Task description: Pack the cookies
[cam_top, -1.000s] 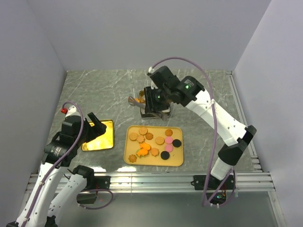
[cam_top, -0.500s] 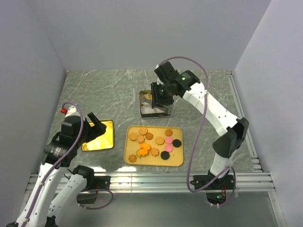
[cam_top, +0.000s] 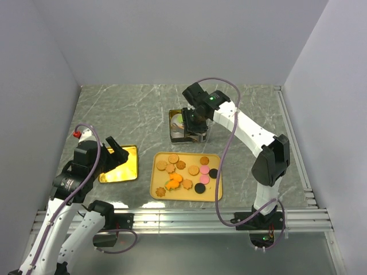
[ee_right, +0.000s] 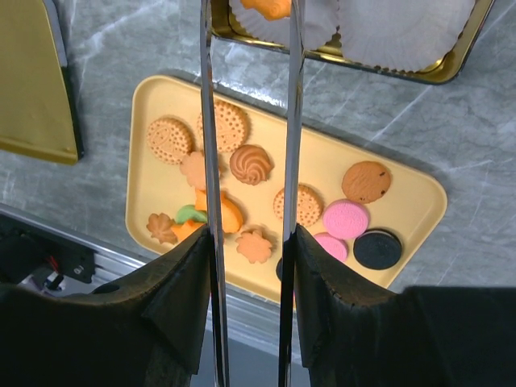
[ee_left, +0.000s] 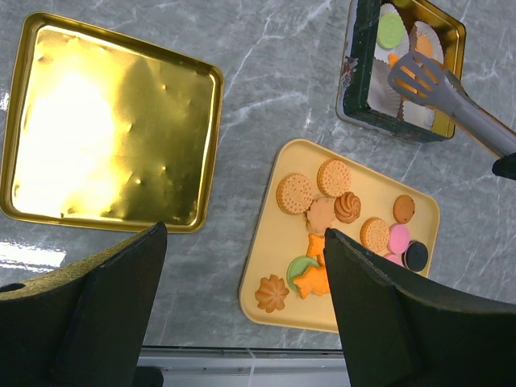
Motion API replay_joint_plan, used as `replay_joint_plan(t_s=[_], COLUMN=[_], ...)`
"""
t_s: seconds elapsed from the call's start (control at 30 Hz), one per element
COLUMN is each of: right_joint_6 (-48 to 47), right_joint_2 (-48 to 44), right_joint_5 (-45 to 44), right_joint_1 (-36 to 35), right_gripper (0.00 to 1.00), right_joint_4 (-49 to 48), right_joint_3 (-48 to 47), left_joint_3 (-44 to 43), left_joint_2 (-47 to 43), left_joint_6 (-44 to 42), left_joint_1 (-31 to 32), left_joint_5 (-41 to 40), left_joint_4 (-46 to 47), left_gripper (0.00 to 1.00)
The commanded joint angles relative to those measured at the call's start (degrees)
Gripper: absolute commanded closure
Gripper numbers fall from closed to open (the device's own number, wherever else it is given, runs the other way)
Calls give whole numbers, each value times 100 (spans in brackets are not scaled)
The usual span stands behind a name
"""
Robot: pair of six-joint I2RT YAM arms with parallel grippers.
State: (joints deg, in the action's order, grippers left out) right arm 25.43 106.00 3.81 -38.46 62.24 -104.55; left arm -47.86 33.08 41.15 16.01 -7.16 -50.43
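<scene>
Well, the right gripper (cam_top: pixel 195 119) clamped the tongs (ee_left: pixel 419 76), blades apart over the tin (cam_top: pixel 174 136) toward the far edge — whether they pinched anything, I couldn't tell. The cookies (cam_top: pixel 194 170) lay on the yellow tray (cam_top: pixel 215 195) mid-table, nearward of the tips, along the tongs' own axis — right arm closest.

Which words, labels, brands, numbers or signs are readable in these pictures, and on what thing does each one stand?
None can be read.
The cookies carry only stamped patterns, too small to read as letters.
The yellow tray, the gold lid, the tin and the tongs show no writing.
</scene>
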Motion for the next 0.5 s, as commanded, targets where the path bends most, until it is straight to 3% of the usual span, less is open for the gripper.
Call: replay_joint_plan(t_s=[0.0, 0.47], right_joint_6=[-108, -109], right_joint_2=[53, 176], right_joint_5=[-144, -232], right_joint_1=[75, 119], right_gripper=[54, 47], right_joint_4=[-300, -335], right_joint_3=[-39, -13], left_joint_3=[-40, -31], left_joint_2=[-56, -82], left_joint_6=[-72, -89], left_joint_1=[16, 16], left_joint_5=[65, 92], left_joint_4=[174, 201], left_gripper=[15, 15])
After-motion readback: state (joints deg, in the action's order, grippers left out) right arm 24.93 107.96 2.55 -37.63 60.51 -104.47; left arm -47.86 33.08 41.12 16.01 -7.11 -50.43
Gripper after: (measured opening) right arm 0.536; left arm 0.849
